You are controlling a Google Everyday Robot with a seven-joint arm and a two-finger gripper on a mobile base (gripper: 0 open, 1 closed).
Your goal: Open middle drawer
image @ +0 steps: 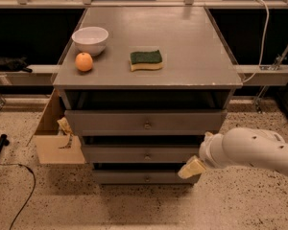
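Note:
The grey cabinet (149,47) has three drawers in its front. The middle drawer (115,154) is the second one, a flat grey front with a small round metal knob (147,156); it looks pushed in. The top drawer (105,122) is above it and the lowest drawer (120,177) below. My gripper (192,168), with cream-coloured fingertips on a white arm (249,150), is at the right end of the cabinet front, level with the gap between the middle and lowest drawers, to the right of the knob.
On the cabinet top are a white bowl (90,40), an orange (84,62) and a green-and-yellow sponge (146,60). An open cardboard box (55,140) stands against the cabinet's left side. A black cable (19,176) lies on the speckled floor at left.

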